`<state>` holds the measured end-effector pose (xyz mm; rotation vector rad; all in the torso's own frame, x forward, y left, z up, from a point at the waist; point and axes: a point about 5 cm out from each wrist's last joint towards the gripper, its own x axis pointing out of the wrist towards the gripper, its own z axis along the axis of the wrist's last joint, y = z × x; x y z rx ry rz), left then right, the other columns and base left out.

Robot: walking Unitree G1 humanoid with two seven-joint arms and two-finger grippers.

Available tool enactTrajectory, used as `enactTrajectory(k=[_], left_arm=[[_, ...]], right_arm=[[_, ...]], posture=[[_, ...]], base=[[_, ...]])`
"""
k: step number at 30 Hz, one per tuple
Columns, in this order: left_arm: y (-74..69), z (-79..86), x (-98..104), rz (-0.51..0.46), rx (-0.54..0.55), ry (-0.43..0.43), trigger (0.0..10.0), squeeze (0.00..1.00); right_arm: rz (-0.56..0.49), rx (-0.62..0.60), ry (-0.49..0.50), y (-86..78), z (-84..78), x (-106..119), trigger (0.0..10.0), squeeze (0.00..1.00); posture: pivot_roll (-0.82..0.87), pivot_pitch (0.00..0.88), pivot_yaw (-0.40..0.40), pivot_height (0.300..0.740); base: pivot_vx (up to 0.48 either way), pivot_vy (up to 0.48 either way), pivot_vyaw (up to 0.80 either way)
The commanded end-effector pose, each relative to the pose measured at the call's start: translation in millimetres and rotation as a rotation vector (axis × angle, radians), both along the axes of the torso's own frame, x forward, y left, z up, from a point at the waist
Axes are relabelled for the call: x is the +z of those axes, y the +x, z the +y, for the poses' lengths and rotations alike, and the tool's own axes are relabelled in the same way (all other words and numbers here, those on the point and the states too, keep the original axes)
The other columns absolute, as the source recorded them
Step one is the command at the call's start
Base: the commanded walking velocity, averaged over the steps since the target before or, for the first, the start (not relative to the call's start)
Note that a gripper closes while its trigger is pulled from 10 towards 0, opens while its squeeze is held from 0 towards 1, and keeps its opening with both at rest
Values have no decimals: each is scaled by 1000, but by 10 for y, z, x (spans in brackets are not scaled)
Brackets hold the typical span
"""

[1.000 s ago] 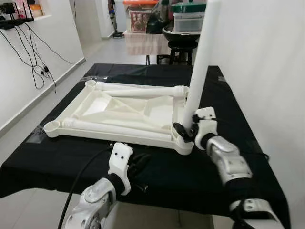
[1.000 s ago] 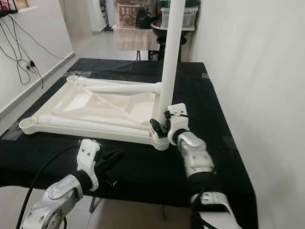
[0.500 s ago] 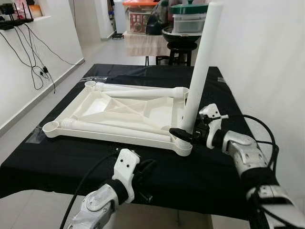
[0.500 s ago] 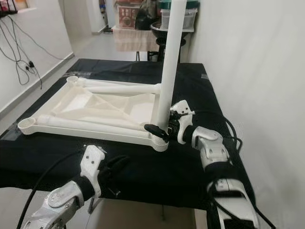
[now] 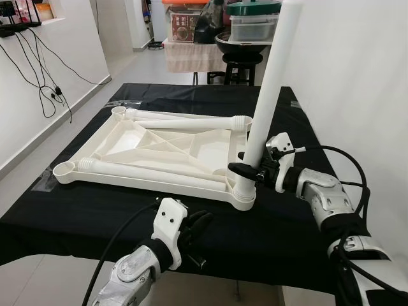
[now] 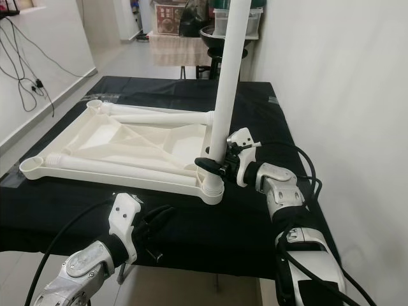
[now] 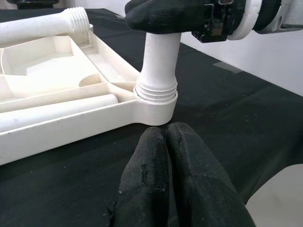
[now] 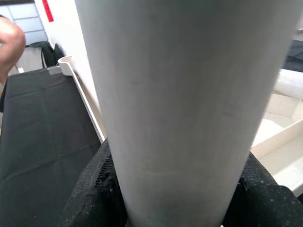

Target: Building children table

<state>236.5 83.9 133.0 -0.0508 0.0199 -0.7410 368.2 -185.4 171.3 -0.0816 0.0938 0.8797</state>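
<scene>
The tabletop (image 5: 159, 143), a white ribbed plastic panel, lay upside down on the black cloth (image 5: 127, 210) covering the work table. It had a round socket at each corner. Three white legs (image 5: 185, 122) lay flat inside the panel, two along its far edge and one along its near edge.

A fourth leg (image 5: 271, 83) stood upright in the socket (image 5: 243, 194) at the near right corner, leaning slightly to the right. Its threaded collar sat at the rim of the socket, as the left wrist view showed.

The right gripper (image 5: 245, 171) was clamped on the upright leg just above the socket, with one black finger wrapped around the front of the tube. The right wrist view showed the white tube held between the two black fingers (image 8: 94, 198). The right arm reached in from the right side, level with the table.

The left gripper (image 5: 191, 226) rested low at the near edge of the table, in front of the panel and apart from it. Its fingers (image 7: 156, 179) were pressed together and held nothing, pointing toward the occupied socket.

A black stool (image 5: 242, 60) and stacked containers (image 5: 252, 22) stood beyond the table. Black cables (image 5: 38, 70) hung on the left wall.
</scene>
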Motion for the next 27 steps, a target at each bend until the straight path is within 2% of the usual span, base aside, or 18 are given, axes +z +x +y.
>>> enactTrajectory(k=[1,4,5,6,7,8,9,10,11,12,14,20,21,23,24,25,26,27], left_arm=[[-4,13,3,-2,-1,-11,10000,0],[-7,28,7,-2,4,-16,10000,0],[-9,39,7,-2,8,-17,10000,0],[-9,39,7,-2,8,-17,10000,0],[-10,51,6,-2,11,-16,10000,0],[-10,51,6,-2,11,-16,10000,0],[-8,62,7,-3,14,-15,10000,0],[-8,62,7,-3,14,-15,10000,0],[-1,70,7,-4,18,-13,10000,0],[6,77,-1,-4,22,-9,10000,0],[10,74,-5,-4,27,-8,10000,0],[18,65,-9,-6,30,-7,10000,0],[19,60,-12,-9,49,-11,10000,0],[19,59,-12,-10,54,-12,10000,0],[17,58,-14,-10,56,-13,10000,0],[17,58,-14,-10,56,-13,10000,0],[17,50,-19,-7,51,-13,10000,0],[16,43,-22,-5,46,-13,10000,0]], right_arm=[[-8,33,1,-60,-10,-36,0,0],[-19,-8,-15,-116,-44,-57,0,0],[-3,-126,-12,-147,21,-145,0,0],[-3,-126,-12,-147,21,-145,0,0],[-2,-350,-5,-159,103,-239,0,0],[-2,-350,-5,-159,103,-239,0,0],[-20,-634,11,-209,146,-308,0,0],[-20,-634,11,-209,146,-308,0,0],[34,-674,-34,-388,407,-472,0,0],[42,-653,-26,-412,542,-471,0,0],[56,-622,-23,-389,589,-474,0,0],[36,-581,-59,-302,585,-457,0,0],[11,-560,-77,-253,590,-387,157,0],[8,-560,-77,-253,595,-361,157,0],[0,-564,-75,-249,586,-337,7451,0],[0,-564,-75,-249,586,-337,7451,0],[-3,-479,-19,-206,601,-245,10000,1000],[-32,-374,18,-157,603,-128,10000,1000]], posture=[[-37,16,-12,740],[-48,26,-10,740],[-49,29,-16,740],[-49,29,-16,740],[-49,30,-17,740],[-49,30,-17,740],[-50,31,-15,740],[-50,31,-15,740],[-47,41,2,740],[-61,22,6,740],[-50,18,-1,740],[-35,18,-17,740],[-34,15,-20,740],[-34,15,-20,740],[-32,13,-18,740],[-32,13,-18,740],[-33,9,-16,740],[-33,7,-16,740]], base=[[0,0,0],[0,0,0],[0,0,0],[0,0,0],[0,0,0],[0,0,0],[0,0,0],[0,0,0],[0,0,0],[0,0,0],[0,0,0],[0,0,0],[0,0,0],[0,0,0],[0,0,0],[0,0,0],[0,0,0],[0,0,0]])
